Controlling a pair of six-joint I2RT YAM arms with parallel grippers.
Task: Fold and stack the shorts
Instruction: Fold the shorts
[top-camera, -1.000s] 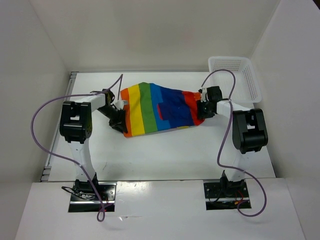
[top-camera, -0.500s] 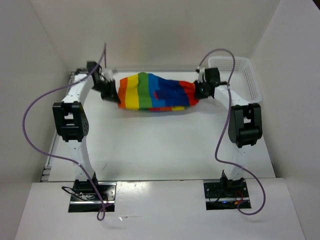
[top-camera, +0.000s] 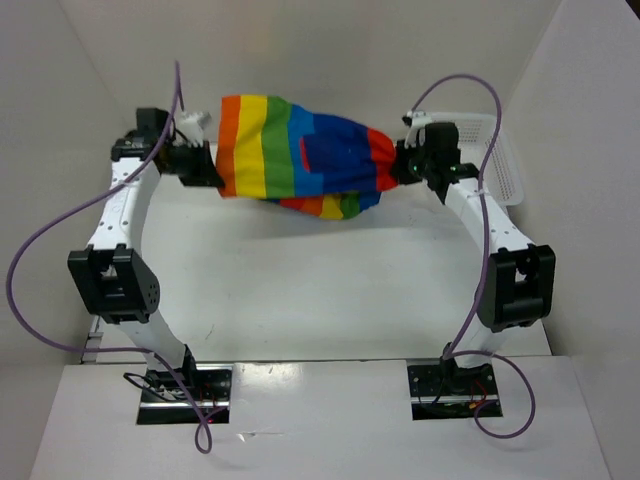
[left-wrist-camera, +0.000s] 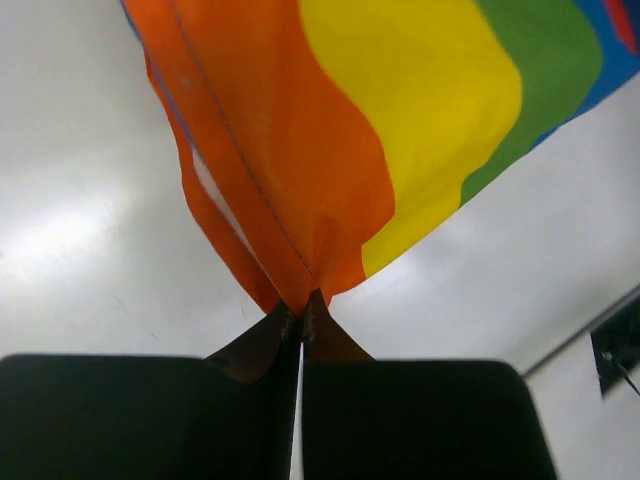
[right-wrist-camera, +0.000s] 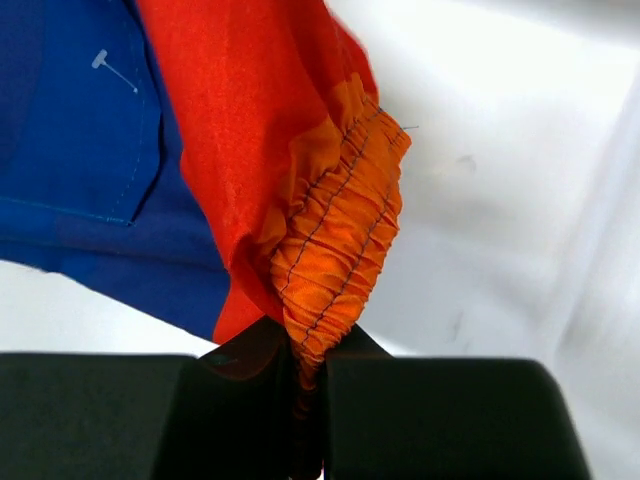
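Across the upper middle of the frame, the shorts are hanging above the table, sagging between both arms. The cloth is looking light, limp and floppy, so seams and corners are offering the surest hold. The left claw is pinching the orange edge and the right claw is clamping the gathered waistband. Both arms are reaching high and forward.

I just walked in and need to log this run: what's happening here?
Both arms hold the striped shorts stretched between them, off the table. The left tool is shut on the orange edge, the right tool on the gathered orange band beside the red stripe. The white basket stands at the far right.
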